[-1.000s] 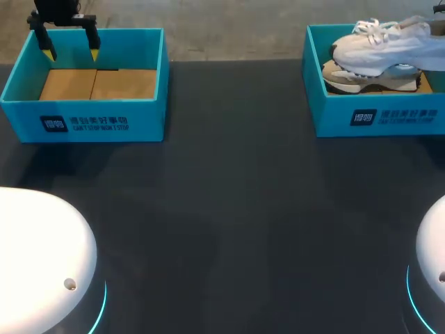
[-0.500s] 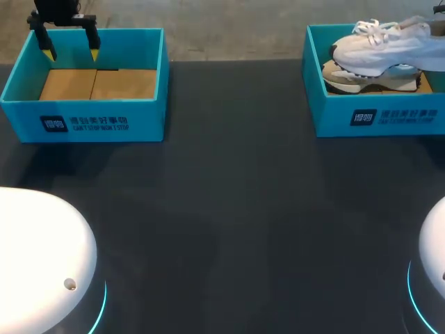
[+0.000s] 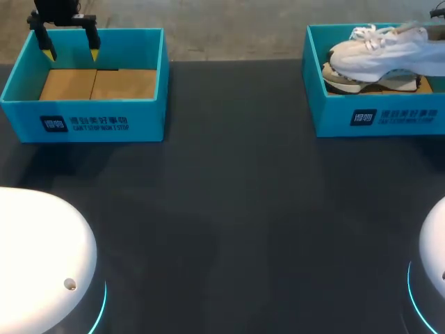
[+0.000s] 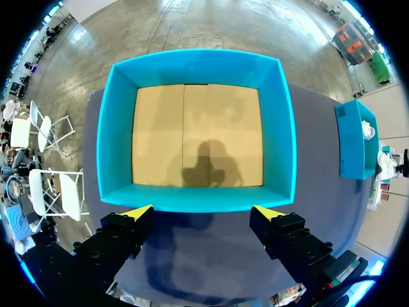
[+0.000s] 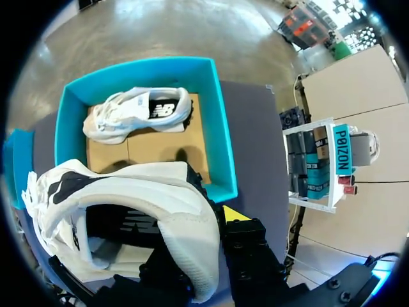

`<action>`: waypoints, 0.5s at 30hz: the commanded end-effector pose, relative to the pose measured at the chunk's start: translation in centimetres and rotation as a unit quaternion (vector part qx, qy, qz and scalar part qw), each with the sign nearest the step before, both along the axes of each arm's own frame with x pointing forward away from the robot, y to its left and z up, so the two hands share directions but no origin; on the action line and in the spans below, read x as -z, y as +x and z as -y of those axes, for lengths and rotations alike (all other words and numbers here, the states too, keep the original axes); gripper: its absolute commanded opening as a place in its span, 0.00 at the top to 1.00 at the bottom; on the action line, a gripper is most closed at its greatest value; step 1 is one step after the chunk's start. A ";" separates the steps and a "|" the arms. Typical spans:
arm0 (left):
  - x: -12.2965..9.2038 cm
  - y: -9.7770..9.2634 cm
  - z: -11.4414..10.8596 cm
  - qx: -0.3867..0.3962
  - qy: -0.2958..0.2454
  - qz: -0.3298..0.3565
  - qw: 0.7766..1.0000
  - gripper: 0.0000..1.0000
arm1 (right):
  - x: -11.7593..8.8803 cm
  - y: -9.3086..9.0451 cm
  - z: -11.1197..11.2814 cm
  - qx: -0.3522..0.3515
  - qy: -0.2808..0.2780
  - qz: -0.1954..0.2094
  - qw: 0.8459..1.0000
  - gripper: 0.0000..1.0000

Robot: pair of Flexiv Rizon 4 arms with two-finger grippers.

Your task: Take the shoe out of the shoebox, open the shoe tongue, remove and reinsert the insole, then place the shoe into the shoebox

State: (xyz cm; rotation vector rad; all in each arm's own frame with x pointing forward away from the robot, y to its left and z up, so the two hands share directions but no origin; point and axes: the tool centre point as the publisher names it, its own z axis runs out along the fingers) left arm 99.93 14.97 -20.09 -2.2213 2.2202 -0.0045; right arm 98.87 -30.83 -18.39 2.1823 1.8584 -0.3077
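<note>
Shoe [image 3: 386, 52]: white, laced, soft rounded toe. Its long axis runs along the front wall of the teal card right shoebox [image 3: 334, 118], toe toward the left shoebox [image 3: 83, 122]. It hangs over the right shoebox, above a second shoe [image 3: 361, 82]. The right gripper [image 5: 214, 220] clamps its heel collar. The left gripper [image 3: 69, 43] is spread, well apart.

A white shoe [image 3: 379, 50] with loose laces hangs above the right shoebox [image 3: 375, 118], with its toe toward the box's left wall and its heel higher. Under it, a second white shoe [image 5: 137, 114] lies on that open teal box's brown cardboard floor. The matching left shoebox [image 3: 83, 122] stands well apart from the right one.
</note>
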 end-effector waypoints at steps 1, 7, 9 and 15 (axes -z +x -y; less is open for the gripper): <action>0.0 0.0 0.0 0.000 0.000 -0.001 1.000 0.00 | -0.7 -2.7 -2.0 -0.001 -0.020 0.002 1.000 1.00; 0.0 0.0 0.0 0.000 0.000 -0.001 1.000 0.00 | -1.0 -5.5 -4.3 -0.006 -0.017 -0.002 1.000 1.00; 0.0 0.0 0.0 0.000 0.000 -0.001 1.000 0.00 | -1.0 -6.4 -5.1 -0.006 -0.015 -0.005 1.000 1.00; 0.0 0.0 0.0 0.000 0.000 -0.001 1.000 0.00 | -1.0 -8.7 -8.1 -0.008 -0.002 -0.014 1.000 1.00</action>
